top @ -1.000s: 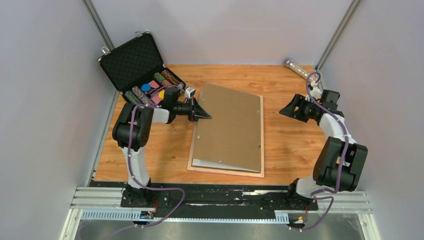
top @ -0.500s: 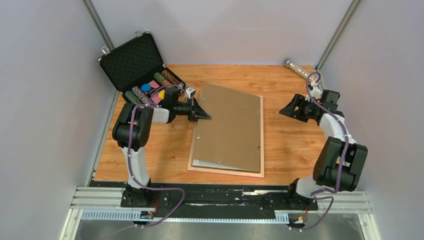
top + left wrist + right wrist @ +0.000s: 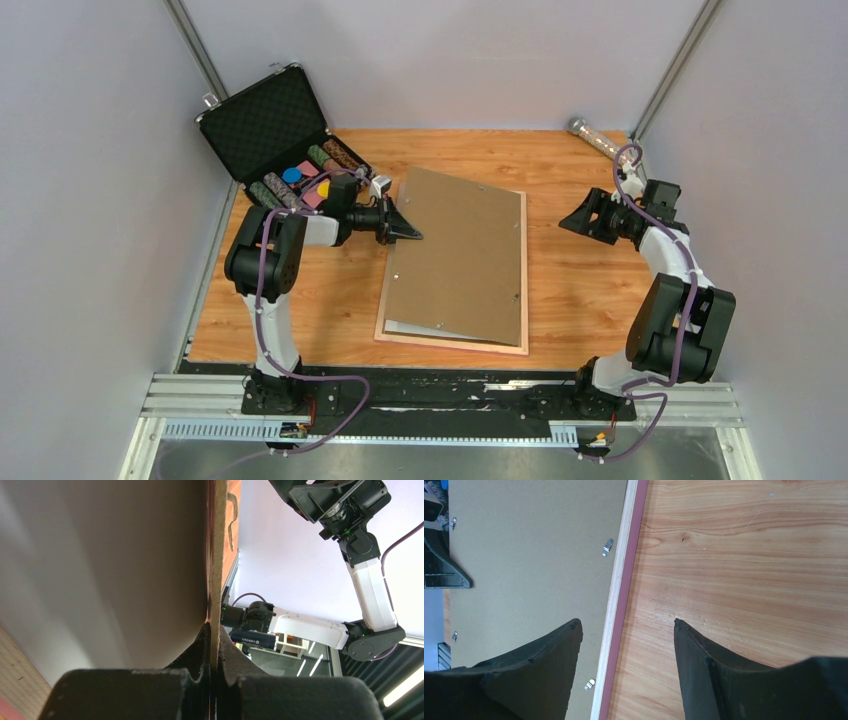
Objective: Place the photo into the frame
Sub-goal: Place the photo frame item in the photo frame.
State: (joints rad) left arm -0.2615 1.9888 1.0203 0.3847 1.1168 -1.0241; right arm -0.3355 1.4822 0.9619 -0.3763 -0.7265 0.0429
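The frame (image 3: 455, 344) lies face down mid-table, its pale wood back and pink edge showing. A brown backing board (image 3: 460, 250) sits askew on it, its left edge raised. My left gripper (image 3: 412, 233) is shut on that left edge; in the left wrist view both fingers (image 3: 212, 627) pinch the thin board (image 3: 216, 555). A white sheet edge (image 3: 400, 327) peeks out under the board's near-left corner; the photo's printed face is hidden. My right gripper (image 3: 572, 222) hovers open and empty to the right of the frame. In its wrist view, the frame's right rail (image 3: 621, 580) runs between its fingers (image 3: 626, 622).
An open black foam-lined case (image 3: 265, 120) with poker chips (image 3: 300, 180) stands at the back left, just behind my left arm. A clear tube (image 3: 592, 136) lies in the back right corner. Grey walls close in on three sides.
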